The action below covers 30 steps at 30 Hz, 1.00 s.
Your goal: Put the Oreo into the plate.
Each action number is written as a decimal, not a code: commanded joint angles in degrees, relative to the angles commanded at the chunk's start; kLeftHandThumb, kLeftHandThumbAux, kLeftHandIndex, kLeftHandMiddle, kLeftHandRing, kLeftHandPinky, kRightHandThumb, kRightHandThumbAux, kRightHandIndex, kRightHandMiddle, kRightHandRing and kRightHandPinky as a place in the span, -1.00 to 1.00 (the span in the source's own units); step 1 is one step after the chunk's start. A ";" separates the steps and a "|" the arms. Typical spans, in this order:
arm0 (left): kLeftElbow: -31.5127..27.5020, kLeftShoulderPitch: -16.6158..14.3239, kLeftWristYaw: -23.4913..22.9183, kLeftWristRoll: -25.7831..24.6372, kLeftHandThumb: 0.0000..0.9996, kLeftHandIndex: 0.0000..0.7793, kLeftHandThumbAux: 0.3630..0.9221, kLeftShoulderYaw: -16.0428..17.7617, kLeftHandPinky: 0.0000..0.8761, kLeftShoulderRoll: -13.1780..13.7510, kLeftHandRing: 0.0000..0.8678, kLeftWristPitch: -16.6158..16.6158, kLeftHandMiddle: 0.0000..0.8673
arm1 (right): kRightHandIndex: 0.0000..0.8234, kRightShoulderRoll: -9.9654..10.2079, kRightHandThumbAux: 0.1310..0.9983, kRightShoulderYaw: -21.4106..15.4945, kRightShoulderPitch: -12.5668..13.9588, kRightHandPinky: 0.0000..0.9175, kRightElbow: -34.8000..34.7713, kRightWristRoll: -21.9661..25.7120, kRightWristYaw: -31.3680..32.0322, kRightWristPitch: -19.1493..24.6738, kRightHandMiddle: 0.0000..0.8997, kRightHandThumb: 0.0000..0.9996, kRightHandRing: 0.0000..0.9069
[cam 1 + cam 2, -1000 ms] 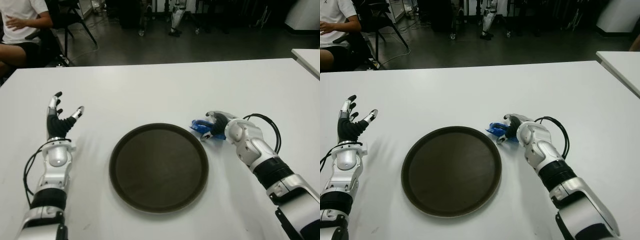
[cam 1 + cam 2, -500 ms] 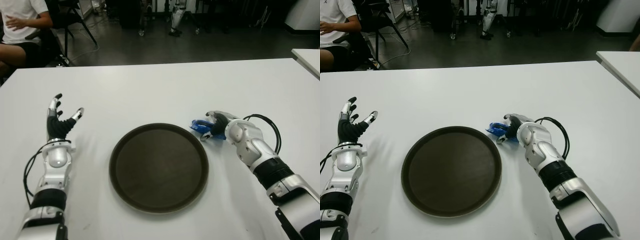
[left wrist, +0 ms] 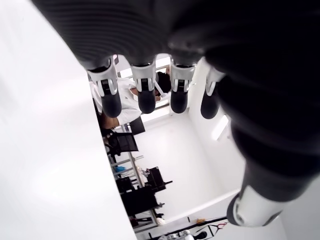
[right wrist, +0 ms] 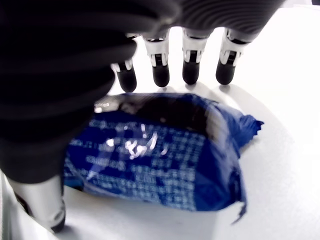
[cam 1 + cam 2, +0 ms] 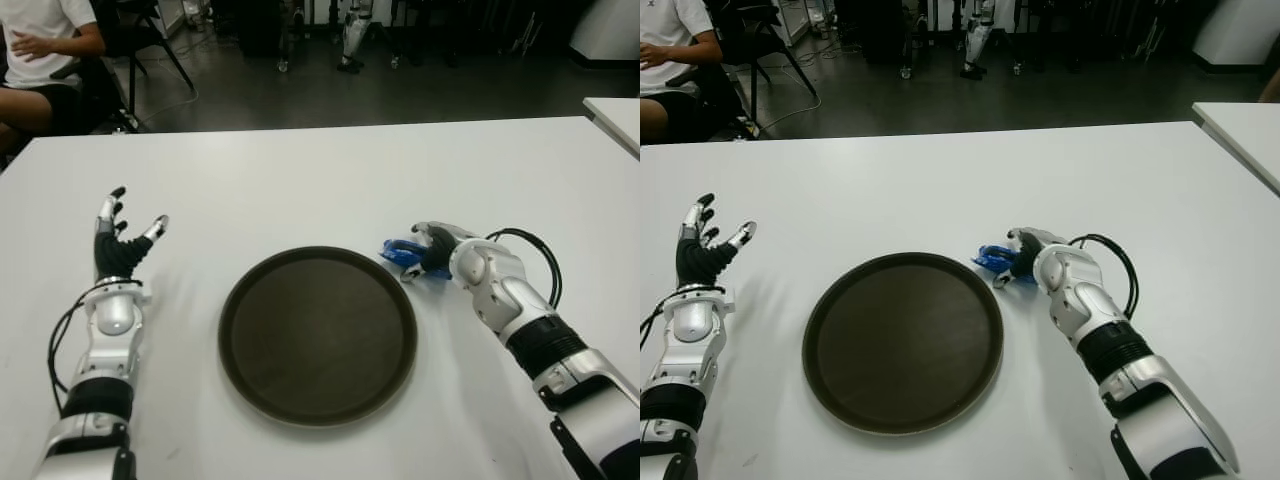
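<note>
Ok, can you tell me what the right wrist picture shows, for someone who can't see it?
A blue Oreo pack lies on the white table, under the robot's right hand. Four fingers reach past its far edge and the thumb comes down at its near side, so the hand cups the pack, though a firm grip can't be confirmed.

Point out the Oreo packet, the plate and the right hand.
Oreo packet [image 4: 155,160], right wrist view, middle of the blue wrapper.
Plate [image 5: 317,334], left eye view, bare centre.
Right hand [image 5: 432,252], left eye view, over the packet.
</note>
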 joint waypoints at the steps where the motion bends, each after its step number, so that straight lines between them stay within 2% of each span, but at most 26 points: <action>1: 0.06 -0.03 0.23 0.15 -1.00 -1.00 0.37 -0.08 -0.96 0.06 -0.92 0.04 -0.99 | -1.00 0.01 0.31 0.08 -0.07 -1.00 0.11 -0.06 0.05 0.03 -0.99 -1.00 -1.00; 7: 0.33 -0.21 1.33 1.35 -1.00 -1.00 0.35 -0.64 -0.96 0.46 -0.90 0.60 -0.99 | -0.98 -0.30 0.32 0.70 -0.18 -0.98 0.67 -0.56 -0.29 -1.40 -0.88 -1.00 -0.95; 13: -0.78 0.17 1.76 2.38 -1.00 -1.00 0.37 -1.11 -0.97 0.58 -0.92 1.20 -0.99 | -0.87 -0.65 0.35 0.88 0.10 -0.89 0.95 -1.09 -2.05 -3.57 -0.79 -1.00 -0.84; 20: -2.94 0.78 1.43 1.68 -1.00 -1.00 0.38 -0.79 -0.97 -0.25 -0.93 2.01 -0.99 | -0.61 -0.33 0.42 -0.41 0.47 -0.58 2.21 -0.22 -5.44 -5.47 -0.55 -0.98 -0.53; 23: -4.09 1.14 1.35 1.54 -1.00 -1.00 0.38 -0.79 -0.96 -0.53 -0.93 2.65 -0.99 | -0.55 -0.09 0.44 -0.86 0.59 -0.50 2.70 -0.10 -6.93 -6.06 -0.51 -0.96 -0.47; 25: -4.85 1.32 1.19 1.37 -1.00 -1.00 0.40 -0.76 -0.97 -0.71 -0.94 3.14 -0.99 | -0.36 0.09 0.51 -1.19 0.67 -0.38 3.09 -0.07 -8.29 -6.55 -0.45 -0.76 -0.42; 26: -5.14 1.38 1.12 1.29 -1.00 -1.00 0.41 -0.73 -0.96 -0.76 -0.93 3.34 -0.98 | -0.23 0.14 0.47 -1.30 0.68 -0.34 3.31 -0.05 -8.77 -6.81 -0.43 -0.36 -0.40; 28: -5.64 1.52 0.93 1.09 -1.00 -1.00 0.42 -0.67 -0.95 -0.86 -0.93 3.62 -0.98 | -0.11 0.13 0.43 -1.40 0.71 -0.31 3.72 -0.07 -9.63 -7.43 -0.42 0.00 -0.39; 29: -5.93 1.61 0.83 0.99 -1.00 -1.00 0.41 -0.64 -0.94 -0.89 -0.93 3.80 -0.98 | -0.06 0.14 0.41 -1.41 0.71 -0.31 4.00 -0.16 -10.14 -7.75 -0.42 0.14 -0.39; 30: -6.15 1.68 0.77 0.92 -1.00 -1.00 0.41 -0.62 -0.94 -0.90 -0.93 3.94 -0.98 | -0.05 0.15 0.41 -1.42 0.70 -0.31 4.24 -0.22 -10.51 -7.99 -0.42 0.18 -0.39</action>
